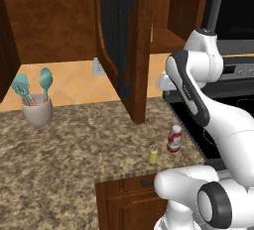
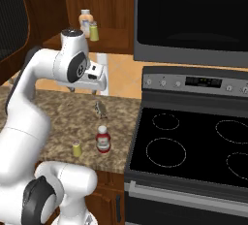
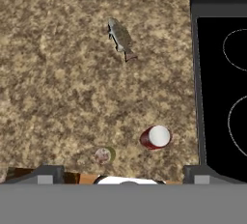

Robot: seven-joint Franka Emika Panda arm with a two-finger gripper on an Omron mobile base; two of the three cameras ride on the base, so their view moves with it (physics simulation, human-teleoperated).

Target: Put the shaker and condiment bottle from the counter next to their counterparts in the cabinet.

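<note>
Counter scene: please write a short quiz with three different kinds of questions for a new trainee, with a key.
1. True or false: the shaker and the condiment bottle stand on the counter.
2. What lies on the counter behind the two, in the hand view? A) a fish B) a spoon C) a lemon
3. Fill in: the cabinet door is ____.

Key: 1 true. 2 A, the fish. 3 open; a bottle and a shaker show inside on the shelf.
</note>
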